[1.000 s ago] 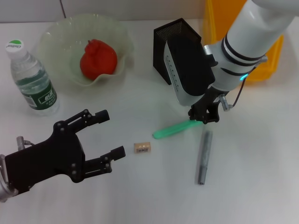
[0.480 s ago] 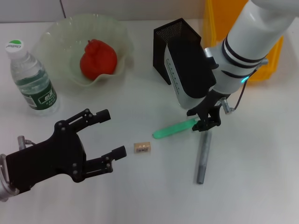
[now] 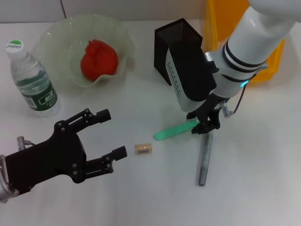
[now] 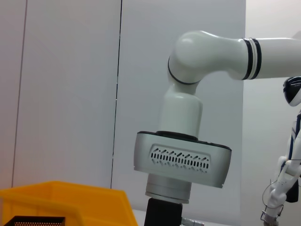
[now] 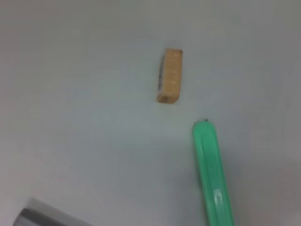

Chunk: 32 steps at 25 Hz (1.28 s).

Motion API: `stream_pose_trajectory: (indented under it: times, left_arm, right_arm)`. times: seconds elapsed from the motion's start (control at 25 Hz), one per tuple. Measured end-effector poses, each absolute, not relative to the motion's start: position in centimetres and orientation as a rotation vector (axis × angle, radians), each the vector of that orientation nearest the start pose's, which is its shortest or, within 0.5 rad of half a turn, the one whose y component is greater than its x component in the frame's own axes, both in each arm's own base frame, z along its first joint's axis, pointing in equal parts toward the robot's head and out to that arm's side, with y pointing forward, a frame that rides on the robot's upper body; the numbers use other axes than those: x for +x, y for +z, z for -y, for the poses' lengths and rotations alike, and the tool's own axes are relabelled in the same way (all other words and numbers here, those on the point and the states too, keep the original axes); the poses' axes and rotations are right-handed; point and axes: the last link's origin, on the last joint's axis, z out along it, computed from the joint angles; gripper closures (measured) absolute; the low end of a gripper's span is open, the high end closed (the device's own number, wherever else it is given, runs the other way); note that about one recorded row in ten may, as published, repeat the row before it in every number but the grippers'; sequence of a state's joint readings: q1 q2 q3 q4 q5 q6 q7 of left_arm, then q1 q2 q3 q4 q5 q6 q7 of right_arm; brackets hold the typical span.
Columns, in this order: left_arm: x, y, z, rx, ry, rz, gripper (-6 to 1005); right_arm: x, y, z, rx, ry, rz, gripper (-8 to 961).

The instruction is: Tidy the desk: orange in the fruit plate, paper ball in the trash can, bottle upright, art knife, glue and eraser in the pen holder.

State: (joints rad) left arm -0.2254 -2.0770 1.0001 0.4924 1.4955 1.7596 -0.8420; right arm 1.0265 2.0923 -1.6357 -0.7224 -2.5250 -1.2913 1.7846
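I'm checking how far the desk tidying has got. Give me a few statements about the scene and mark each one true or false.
1. The orange lies in the fruit plate. True.
2. The bottle lies on its side. False: it stands upright, beside the plate.
3. The eraser is in the pen holder. False: it lies on the desk, between the left gripper and the green art knife.
4. The right gripper is down at one end of the green art knife. True.
5. The left gripper is shut on the eraser. False: it is open and holds nothing.
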Motion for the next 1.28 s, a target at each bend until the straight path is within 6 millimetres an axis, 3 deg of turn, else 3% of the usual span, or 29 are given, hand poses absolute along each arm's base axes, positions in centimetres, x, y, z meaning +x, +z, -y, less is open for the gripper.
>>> stream_pose_trajectory:
  times: [0.32,0.44,0.88,1.28]
  left_arm:
    - [-28.5,-1.8,-22.6,-2.563,-1.128,0.264,154]
    - [-28.5,-1.8,-22.6,-2.565,-1.128,0.263,154]
    - [-28.5,-1.8,-22.6,-2.564,-1.129,0.263,154]
    - [-28.4,-1.8,-22.6,-2.566,-1.132,0.262,154]
  right_arm:
    - [15.0,-9.3,-39.0,-2.957,-0.959,0.396,647]
    - [15.2,-9.4,-39.0,-2.956,-0.967,0.386,793]
    - [14.2,-8.9,-38.8,-2.954,-0.935,0.423,791]
    - [11.6,-5.3,-38.3,-2.808,-0.964,0.571,791]
